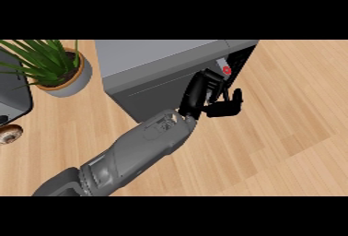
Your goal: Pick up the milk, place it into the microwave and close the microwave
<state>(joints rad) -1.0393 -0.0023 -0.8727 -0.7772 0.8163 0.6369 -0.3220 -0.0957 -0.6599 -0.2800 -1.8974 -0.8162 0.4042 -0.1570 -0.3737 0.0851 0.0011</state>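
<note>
Pale wood-plank table (292,115) fills my head view, with a grey box-shaped microwave (159,60) at the far centre, its dark opening facing right. Just inside that opening I see the small white milk carton with a red spot (225,69), mostly hidden. My left robot hand (204,97) sits at the mouth of the opening, on the near side of the carton. Its fingers stretch fairly straight toward the carton and end just beside it, and the thumb stands apart to the right, so the hand reads as released. Whether the fingertips touch the carton I cannot tell. At the far left stands a green leafy plant in a round grey pot (65,76), and a brown ring-shaped pastry (8,133) lies at the left edge.
</note>
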